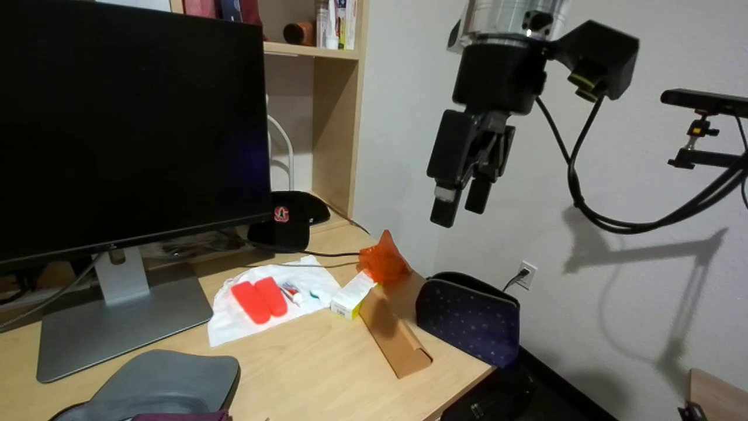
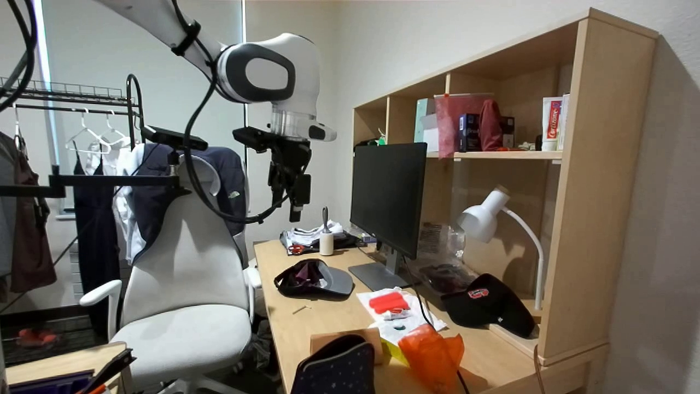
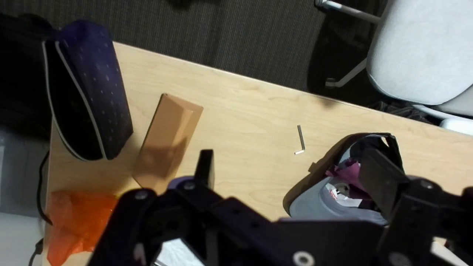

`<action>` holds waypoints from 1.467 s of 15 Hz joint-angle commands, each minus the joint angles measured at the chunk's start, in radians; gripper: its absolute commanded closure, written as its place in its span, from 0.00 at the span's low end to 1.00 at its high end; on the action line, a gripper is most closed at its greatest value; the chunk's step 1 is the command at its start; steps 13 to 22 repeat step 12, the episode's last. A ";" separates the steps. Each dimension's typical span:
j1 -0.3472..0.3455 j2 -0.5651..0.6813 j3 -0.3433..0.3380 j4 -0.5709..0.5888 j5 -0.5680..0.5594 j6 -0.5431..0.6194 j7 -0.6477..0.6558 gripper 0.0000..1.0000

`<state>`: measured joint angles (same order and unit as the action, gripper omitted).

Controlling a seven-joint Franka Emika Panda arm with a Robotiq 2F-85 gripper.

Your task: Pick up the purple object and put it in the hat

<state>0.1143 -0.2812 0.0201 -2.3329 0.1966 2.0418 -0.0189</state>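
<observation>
The grey hat (image 2: 336, 283) lies upturned on the desk, its hollow facing up. It also shows in the wrist view (image 3: 314, 203), and partly at the bottom edge of an exterior view (image 1: 175, 377). The purple cloth piece (image 2: 307, 273) lies inside the hat's hollow. In the wrist view the purple piece (image 3: 349, 174) is partly hidden behind a finger, and only an edge of it (image 1: 181, 417) shows in an exterior view. My gripper (image 1: 461, 204) is open and empty, high above the desk and apart from the hat; it shows in the wrist view (image 3: 290, 159) too.
A dark zip pouch (image 1: 467, 321), a cardboard piece (image 3: 168, 140) and an orange crumpled piece (image 1: 384, 260) sit near the desk's end. A hex key (image 3: 301, 138) lies beside the hat. The monitor (image 2: 388, 197), black cap (image 2: 486, 303) and shelf (image 2: 607, 191) stand behind.
</observation>
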 commanded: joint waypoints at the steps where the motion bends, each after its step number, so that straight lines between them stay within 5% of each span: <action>1: -0.045 -0.040 0.019 -0.018 -0.027 -0.057 0.134 0.00; 7: -0.098 -0.084 0.076 -0.056 -0.214 -0.040 0.385 0.00; 22: -0.086 -0.064 0.075 -0.044 -0.210 -0.037 0.376 0.00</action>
